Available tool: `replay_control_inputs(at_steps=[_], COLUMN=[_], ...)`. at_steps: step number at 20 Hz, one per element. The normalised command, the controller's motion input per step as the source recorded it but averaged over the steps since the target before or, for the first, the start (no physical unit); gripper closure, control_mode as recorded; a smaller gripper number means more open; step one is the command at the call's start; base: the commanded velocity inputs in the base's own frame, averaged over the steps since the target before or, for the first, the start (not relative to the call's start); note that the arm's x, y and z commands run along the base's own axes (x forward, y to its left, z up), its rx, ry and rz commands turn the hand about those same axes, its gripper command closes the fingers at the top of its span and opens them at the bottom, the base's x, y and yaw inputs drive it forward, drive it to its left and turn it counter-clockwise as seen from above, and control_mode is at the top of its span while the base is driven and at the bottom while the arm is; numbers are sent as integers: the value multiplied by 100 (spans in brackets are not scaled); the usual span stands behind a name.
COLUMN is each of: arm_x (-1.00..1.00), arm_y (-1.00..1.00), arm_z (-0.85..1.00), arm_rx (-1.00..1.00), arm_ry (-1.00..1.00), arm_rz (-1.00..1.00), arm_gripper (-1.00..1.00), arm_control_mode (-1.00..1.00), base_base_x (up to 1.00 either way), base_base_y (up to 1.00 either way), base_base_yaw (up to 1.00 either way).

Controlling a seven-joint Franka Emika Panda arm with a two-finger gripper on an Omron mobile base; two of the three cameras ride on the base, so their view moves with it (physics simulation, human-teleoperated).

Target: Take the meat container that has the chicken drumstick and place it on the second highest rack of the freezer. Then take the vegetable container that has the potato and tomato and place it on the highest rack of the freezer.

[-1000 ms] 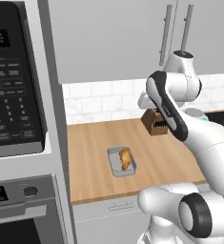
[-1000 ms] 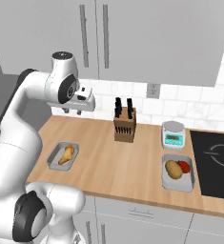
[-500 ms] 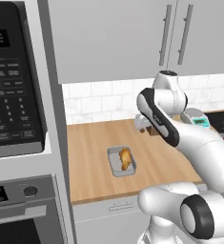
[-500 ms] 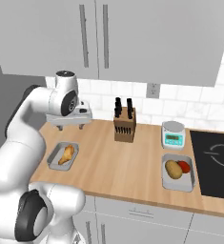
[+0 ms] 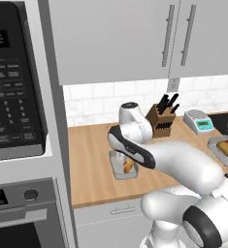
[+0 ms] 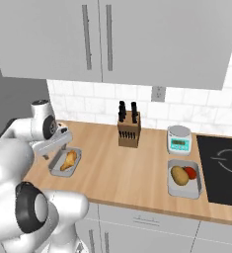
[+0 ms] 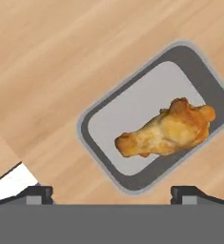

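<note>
One chicken drumstick (image 7: 167, 132) lies in a shallow grey meat container (image 7: 104, 119) on the wooden counter (image 7: 61, 57), golden-brown and shorter than its tray. From the hand view the container sits straight below the gripper (image 7: 112, 193), set on a diagonal, with the two dark finger tips standing wide apart at the bottom edge and nothing between them: the jaws are spread and hold nothing. That close view gives the meat's shape and the tray's rounded rim, which the base cameras render only small.

In the right base view the same container (image 6: 57, 169) rests near the counter's left end, the drumstick (image 6: 68, 160) plain inside it, and the gripper (image 6: 52, 147) hangs just above its near-left edge (the fingers themselves are hard to make out there). The left base view has the arm's forearm crossing in front, so just part of the tray (image 5: 119, 170) and drumstick (image 5: 129, 165) shows.

Further right, the right base view offers the vegetable container (image 6: 184, 189) with the potato (image 6: 179, 175) and the tomato (image 6: 190, 172) touching side by side, well apart from the meat tray. Between the two trays, toward the wall, stands a knife block (image 6: 128, 129); a small kitchen scale (image 6: 179, 140) sits behind the vegetable container, beside a black cooktop (image 6: 221, 168). The left base view adds a microwave (image 5: 16, 82) with an oven (image 5: 23, 213) beneath it.
</note>
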Motion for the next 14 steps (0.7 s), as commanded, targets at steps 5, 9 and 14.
replay_control_inputs(at_steps=[5,9,14], arm_x=[4,29,24], arm_y=[20,-6,-2], arm_z=[-86,-42,-31], arm_rx=[-28,-6,-3], arm_ry=[1,0,-1], arm_rz=[19,13,11], arm_gripper=[-100,-100,-100], arm_control_mode=[-100,-100,-100], base_base_x=[0,0,0], base_base_y=[0,0,0], base_base_yaw=[0,0,0])
